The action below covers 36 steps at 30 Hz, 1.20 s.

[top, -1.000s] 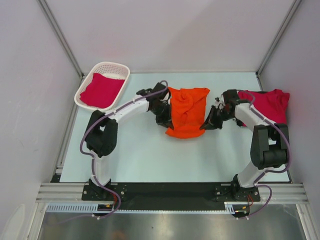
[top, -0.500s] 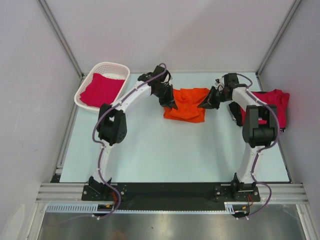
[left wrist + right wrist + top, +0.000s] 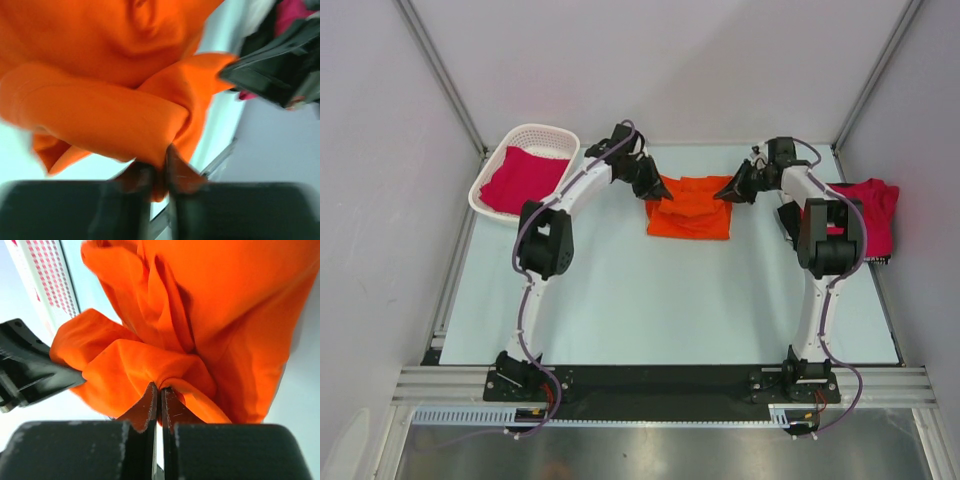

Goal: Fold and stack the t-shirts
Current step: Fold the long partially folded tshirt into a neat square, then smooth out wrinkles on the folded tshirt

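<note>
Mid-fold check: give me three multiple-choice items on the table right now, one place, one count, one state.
1. Where is the basket? A far left corner; B near right corner; C centre.
2. How many red shirts show? A one; B two; C four.
3. The right gripper is: A wide open; B shut on the orange shirt; C holding the basket.
A, it stands at the far left; B, one in the basket, one at the right edge; B, fingers pinch orange cloth.

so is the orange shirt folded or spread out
Folded: the orange t-shirt lies doubled into a compact rectangle, with the left gripper and right gripper pinching the two ends of its lifted edge.
</note>
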Motion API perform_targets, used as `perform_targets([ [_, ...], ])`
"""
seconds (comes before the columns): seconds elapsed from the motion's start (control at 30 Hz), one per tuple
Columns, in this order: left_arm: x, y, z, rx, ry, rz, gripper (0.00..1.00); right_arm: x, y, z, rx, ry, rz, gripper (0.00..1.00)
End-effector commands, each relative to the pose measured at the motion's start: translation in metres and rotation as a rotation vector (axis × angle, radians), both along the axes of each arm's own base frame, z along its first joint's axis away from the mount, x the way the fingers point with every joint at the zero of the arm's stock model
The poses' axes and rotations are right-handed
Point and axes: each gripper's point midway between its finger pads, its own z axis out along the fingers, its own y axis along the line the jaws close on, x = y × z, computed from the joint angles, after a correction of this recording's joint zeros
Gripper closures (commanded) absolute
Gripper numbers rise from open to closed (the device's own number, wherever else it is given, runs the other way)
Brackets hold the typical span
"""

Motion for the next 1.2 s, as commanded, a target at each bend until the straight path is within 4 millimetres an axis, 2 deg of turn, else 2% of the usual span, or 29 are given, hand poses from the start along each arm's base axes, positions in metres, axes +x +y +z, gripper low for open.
perform_targets([
  [0.0,0.033,-0.022,0.038,-0.210,-0.070,0.009,0.57,0.026,0.000,0.004,0.045,-0.043,-0.020,0.94],
  [0.03,0.037,-0.023,0.031,-0.219,-0.057,0.011,0.30,0.029,0.000,0.001,0.044,-0.057,-0.019,0.91],
  [0.07,0.039,-0.023,0.029,-0.220,-0.055,0.017,0.20,0.032,0.000,-0.003,0.036,-0.065,-0.024,0.76],
  [0.1,0.042,-0.022,0.030,-0.221,-0.058,0.027,0.01,0.035,-0.001,-0.003,0.025,-0.080,-0.027,0.63],
  [0.13,0.045,-0.020,0.030,-0.218,-0.065,0.035,0.00,0.041,-0.001,-0.001,0.010,-0.121,-0.032,0.44],
  [0.17,0.048,-0.020,0.030,-0.219,-0.078,0.042,0.00,0.046,-0.004,-0.001,-0.026,-0.146,-0.053,0.01],
  [0.27,0.051,-0.017,0.039,-0.231,-0.109,0.043,0.00,0.058,-0.010,0.023,-0.099,-0.262,-0.108,0.00],
  [0.3,0.050,-0.016,0.040,-0.229,-0.120,0.037,0.00,0.060,-0.009,0.043,-0.108,-0.320,-0.122,0.00],
  [0.33,0.049,-0.013,0.054,-0.239,-0.148,0.034,0.00,0.061,-0.012,0.054,-0.122,-0.351,-0.138,0.00],
  [0.37,0.049,-0.013,0.060,-0.245,-0.180,0.023,0.00,0.063,-0.016,0.061,-0.154,-0.375,-0.167,0.00],
  [0.4,0.047,-0.010,0.057,-0.231,-0.179,0.028,0.00,0.060,-0.018,0.081,-0.163,-0.414,-0.179,0.00],
  [0.43,0.045,-0.006,0.072,-0.232,-0.214,0.030,0.00,0.058,-0.019,0.086,-0.182,-0.434,-0.176,0.00],
  [0.47,0.041,-0.003,0.075,-0.217,-0.232,0.020,0.00,0.056,-0.021,0.095,-0.199,-0.452,-0.183,0.00],
  [0.5,0.040,0.005,0.065,-0.175,-0.225,0.043,0.00,0.051,-0.023,0.098,-0.208,-0.444,-0.179,0.00],
  [0.53,0.035,0.010,0.078,-0.162,-0.252,0.046,0.00,0.045,-0.026,0.111,-0.214,-0.469,-0.176,0.00],
  [0.57,0.030,0.016,0.077,-0.125,-0.265,0.041,0.03,0.040,-0.028,0.114,-0.218,-0.466,-0.176,0.00],
  [0.6,0.023,0.022,0.068,-0.091,-0.254,0.047,0.12,0.035,-0.029,0.116,-0.216,-0.464,-0.177,0.00],
  [0.63,0.021,0.030,0.081,-0.059,-0.299,0.071,0.39,0.024,-0.033,0.122,-0.208,-0.465,-0.181,0.01],
  [0.7,0.011,0.043,0.071,0.014,-0.292,0.093,0.84,0.013,-0.036,0.124,-0.184,-0.453,-0.193,0.13],
  [0.73,0.011,0.055,0.078,0.061,-0.318,0.132,1.00,0.005,-0.033,0.124,-0.162,-0.446,-0.177,0.22],
  [0.77,0.005,0.060,0.075,0.096,-0.312,0.132,1.00,-0.006,-0.033,0.122,-0.154,-0.440,-0.172,0.70],
  [0.8,0.000,0.064,0.072,0.125,-0.307,0.138,1.00,-0.010,-0.032,0.122,-0.150,-0.441,-0.168,0.91],
  [0.83,-0.004,0.068,0.078,0.138,-0.319,0.144,1.00,-0.016,-0.031,0.120,-0.144,-0.431,-0.160,1.00],
  [0.93,-0.020,0.060,0.080,0.127,-0.321,0.103,1.00,-0.035,-0.024,0.106,-0.107,-0.381,-0.127,1.00],
  [0.97,-0.026,0.051,0.083,0.095,-0.327,0.065,1.00,-0.039,-0.022,0.100,-0.098,-0.363,-0.118,1.00],
  [1.1,-0.049,0.016,0.067,0.040,-0.272,-0.049,1.00,-0.056,-0.008,0.069,-0.006,-0.268,-0.080,1.00],
  [1.17,-0.055,0.008,0.050,0.054,-0.236,-0.070,1.00,-0.061,0.003,0.061,0.047,-0.224,-0.047,1.00],
])
